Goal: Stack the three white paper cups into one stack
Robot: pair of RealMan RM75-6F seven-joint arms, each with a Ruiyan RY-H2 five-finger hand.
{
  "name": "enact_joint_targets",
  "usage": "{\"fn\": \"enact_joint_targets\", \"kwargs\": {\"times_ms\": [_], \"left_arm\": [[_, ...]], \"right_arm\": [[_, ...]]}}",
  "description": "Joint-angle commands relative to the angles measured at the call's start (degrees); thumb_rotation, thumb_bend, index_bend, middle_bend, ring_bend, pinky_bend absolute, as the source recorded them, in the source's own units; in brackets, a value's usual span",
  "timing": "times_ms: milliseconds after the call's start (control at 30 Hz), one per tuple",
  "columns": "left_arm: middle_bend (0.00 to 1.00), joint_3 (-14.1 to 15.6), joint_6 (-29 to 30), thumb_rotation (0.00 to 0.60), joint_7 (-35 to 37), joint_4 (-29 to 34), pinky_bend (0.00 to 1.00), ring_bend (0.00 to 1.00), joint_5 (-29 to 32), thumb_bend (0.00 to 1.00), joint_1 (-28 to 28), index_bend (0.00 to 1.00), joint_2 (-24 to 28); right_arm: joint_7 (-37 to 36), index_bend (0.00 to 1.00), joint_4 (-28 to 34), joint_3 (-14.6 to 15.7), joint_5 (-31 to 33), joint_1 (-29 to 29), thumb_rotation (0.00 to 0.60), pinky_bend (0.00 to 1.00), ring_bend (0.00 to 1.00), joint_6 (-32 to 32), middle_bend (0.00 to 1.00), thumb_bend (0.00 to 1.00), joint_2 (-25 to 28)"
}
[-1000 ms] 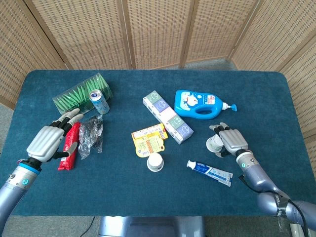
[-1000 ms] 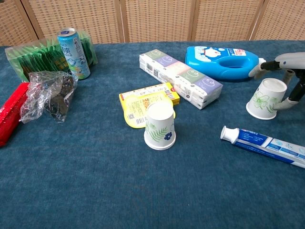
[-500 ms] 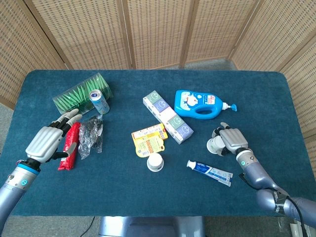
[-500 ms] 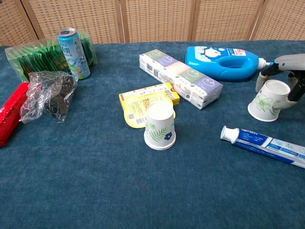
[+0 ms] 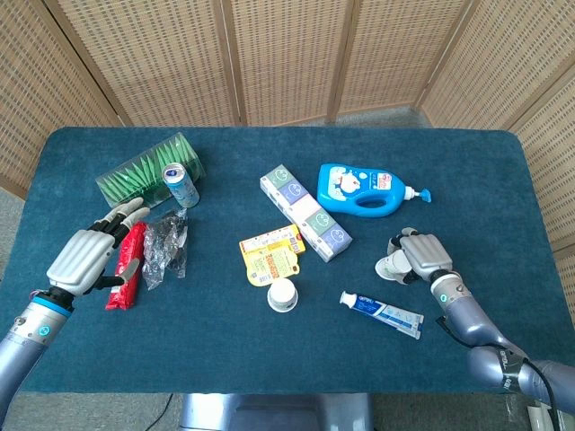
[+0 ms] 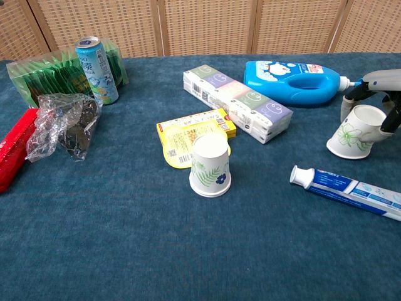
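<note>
At table's right, robot hand (image 5: 420, 255) apparently round tilted cup (image 6: 353, 132).

We saw a blue table (image 5: 269, 359). On it lay two cups (image 6: 210, 165) (image 6: 352, 133), toothpaste (image 6: 351, 190), a blue bottle (image 6: 294, 83), a long box (image 6: 237, 104), a yellow packet (image 6: 188, 135), a can (image 6: 97, 70), a green pack (image 5: 144, 171), a clear bag (image 6: 59, 125) and a red packet (image 6: 14, 147).

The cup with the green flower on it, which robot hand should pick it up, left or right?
Probably the right hand: its fingers already wrap that tilted flower cup. The left hand hovers open far across the table, by the red packet.
</note>
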State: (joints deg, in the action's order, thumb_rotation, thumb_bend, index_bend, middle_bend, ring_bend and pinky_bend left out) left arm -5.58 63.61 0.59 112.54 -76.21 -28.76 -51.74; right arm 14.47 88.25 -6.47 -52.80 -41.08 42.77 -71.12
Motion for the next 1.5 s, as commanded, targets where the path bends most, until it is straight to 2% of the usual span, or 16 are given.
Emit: {"fn": "enact_joint_targets", "kwargs": {"times_ms": [33,367,733,1000,1500], "left_arm": [[0.00,-0.2,-0.1,0.600,-0.1,-0.1,0.23,0.00,0.0,0.51,-0.1,0.05,-0.1],[0.00,-1.1,-1.5,0.600,-0.6,-0.9,0.23,0.00,0.7,0.51,-0.9,0.05,-1.0],[0.00,-2.0,-2.7,0.600,-0.6,-2.5,0.23,0.00,1.3,0.51,-1.9,0.05,-2.7],[0.00,-2.2,-2.4,0.600,-0.3,-2.6,0.23,0.00,0.6,0.51,-1.8,0.05,-2.9],[0.00,-2.4,-2.3,0.600,0.3,-2.7,0.23,0.00,-0.1,0.51,-1.6,0.05,-2.9]], "right_arm": [[0.5,0.40,2.5,0.1,0.4,0.0,0.600,0.64,0.14,0.6,0.36,0.31,1.6],[2.5,0.39,15.4,-0.4,3.6,-2.0,0.600,0.64,0.14,1.1,0.35,0.31,9.1],[7.6,0.38,26.4,-0.9,10.0,-6.8,0.600,0.64,0.14,3.5,0.35,0.31,12.9],[9.9,0.38,31.0,-1.3,13.7,-10.8,0.600,0.64,0.14,4.5,0.35,0.30,12.4],[14.4,0.38,32.8,-2.5,21.9,-19.9,0.600,0.64,0.14,8.3,0.35,0.31,6.5]]}}
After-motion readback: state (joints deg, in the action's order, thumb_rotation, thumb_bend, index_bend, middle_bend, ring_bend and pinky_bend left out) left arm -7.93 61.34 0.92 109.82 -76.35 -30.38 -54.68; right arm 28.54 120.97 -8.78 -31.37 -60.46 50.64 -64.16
